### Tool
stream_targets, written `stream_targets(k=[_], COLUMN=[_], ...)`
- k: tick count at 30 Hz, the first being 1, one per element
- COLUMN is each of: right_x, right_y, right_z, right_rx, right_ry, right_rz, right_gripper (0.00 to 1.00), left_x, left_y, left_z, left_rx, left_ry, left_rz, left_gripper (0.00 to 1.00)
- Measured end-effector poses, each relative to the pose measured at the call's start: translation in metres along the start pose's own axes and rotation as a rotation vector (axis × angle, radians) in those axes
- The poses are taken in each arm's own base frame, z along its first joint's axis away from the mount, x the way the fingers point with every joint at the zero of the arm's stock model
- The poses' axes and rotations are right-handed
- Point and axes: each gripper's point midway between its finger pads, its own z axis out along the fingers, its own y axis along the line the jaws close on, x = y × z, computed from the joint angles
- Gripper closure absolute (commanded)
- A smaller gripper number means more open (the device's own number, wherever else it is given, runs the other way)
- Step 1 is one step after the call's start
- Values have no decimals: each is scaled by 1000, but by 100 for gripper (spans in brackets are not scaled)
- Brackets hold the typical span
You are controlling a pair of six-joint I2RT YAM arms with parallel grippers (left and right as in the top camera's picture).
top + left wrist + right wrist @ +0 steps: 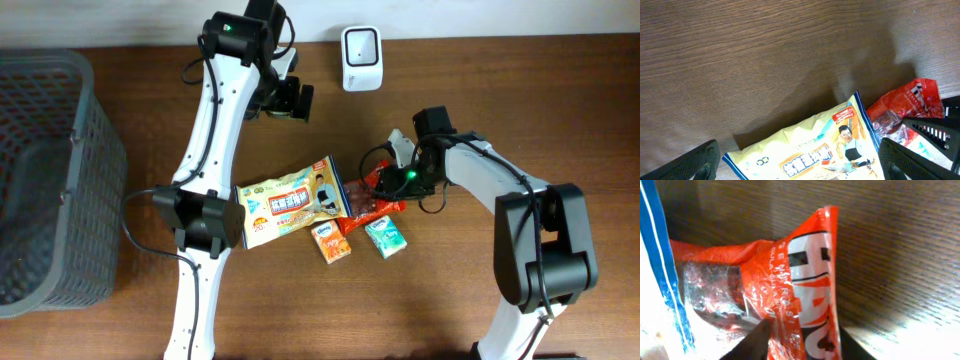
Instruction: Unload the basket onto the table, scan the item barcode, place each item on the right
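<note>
Just right of the large yellow snack bag [290, 205], the red packet [810, 280] lies diagonally on the table, its white lettering unreadable; the left gripper [292, 100] gapes wide, and the right gripper [802, 345] straddles the packet's edge, grip uncertain.

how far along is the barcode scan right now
Done: nothing looks scanned; the scanner stands alone near the far edge. In hand: the right jaws are around the red packet, beside the big snack bag; a firm grip can't be confirmed. Left: lift it and show its barcode to the scanner. The left jaws hang open.
</note>
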Motion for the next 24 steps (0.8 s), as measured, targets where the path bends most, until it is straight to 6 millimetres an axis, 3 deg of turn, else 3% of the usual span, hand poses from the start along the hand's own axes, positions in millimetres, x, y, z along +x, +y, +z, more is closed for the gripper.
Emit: stream_targets(k=[2, 4, 6, 10, 13, 15, 18, 19, 21, 22, 24], right_x=[-2, -2, -36, -79, -85, -86, -75, -75, -78, -79, -83], right_y=[4, 7, 8, -8, -36, -55, -82, -78, -47, -29, 4], right_z=[-7, -19, -65, -151, -176, -175, -133, -123, -107, -97, -76], right_rx=[-4, 18, 144, 470, 680, 779, 834, 851, 855, 849, 788], right_ry=[18, 76, 49, -64, -98, -77, 61, 76, 74, 61, 21], right_rz=[8, 37, 20, -9, 15, 36, 60, 43, -30, -46, -71], right_gripper=[96, 96, 96, 96, 96, 96, 96, 96, 95, 83, 84], left_x=[0, 0, 0, 0, 0, 1, 0, 0, 0, 0, 0], left_y=[0, 0, 0, 0, 0, 0, 0, 0, 0, 0, 0], left_z=[0, 0, 0, 1, 1, 1, 1, 1, 1, 1, 1], left_rx=[0, 0, 0, 3, 3, 3, 3, 3, 3, 3, 3], left_ry=[1, 1, 1, 3, 3, 3, 3, 3, 3, 3, 3], left_rz=[3, 4, 7, 7, 10, 10, 10, 10, 10, 10, 10], left_gripper=[1, 1, 1, 1, 1, 1, 1, 1, 1, 1, 1])
